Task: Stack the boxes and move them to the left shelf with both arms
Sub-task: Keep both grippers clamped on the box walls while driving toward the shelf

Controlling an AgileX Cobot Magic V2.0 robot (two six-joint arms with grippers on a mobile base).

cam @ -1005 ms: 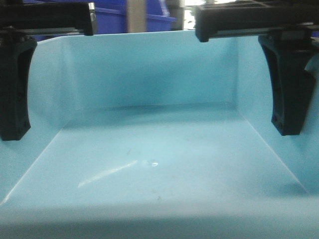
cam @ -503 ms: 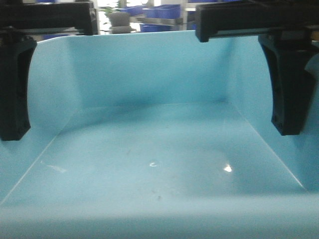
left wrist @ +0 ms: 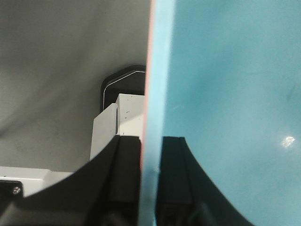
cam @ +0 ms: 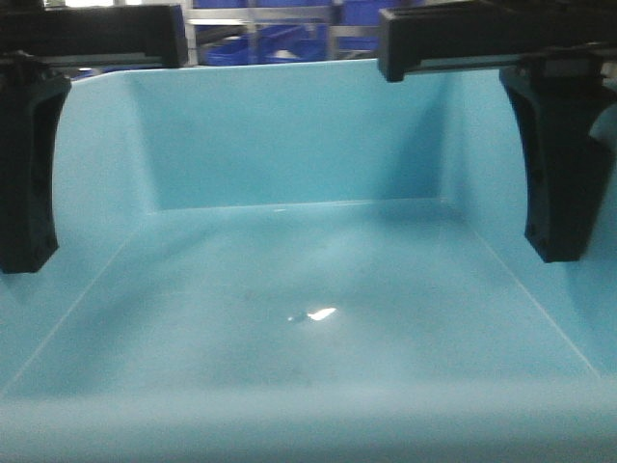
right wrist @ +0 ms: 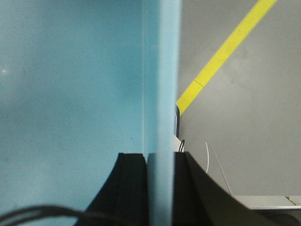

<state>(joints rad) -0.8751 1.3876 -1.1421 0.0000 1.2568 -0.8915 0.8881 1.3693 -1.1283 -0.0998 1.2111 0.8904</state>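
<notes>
Holds the light blue box steady, left gripper at 9 o'clock and right gripper at 3 o'clock each pinched onto a side wall, while swinging the 12 o'clock backdrop round to blue-binned racking; judged mid-carry, not yet set down.

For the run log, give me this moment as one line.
left gripper: shut on blue box wall | right gripper: shut on blue box wall

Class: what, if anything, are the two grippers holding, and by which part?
The light blue tub: the left gripper clamps its left side wall, the right gripper its right side wall.
</notes>
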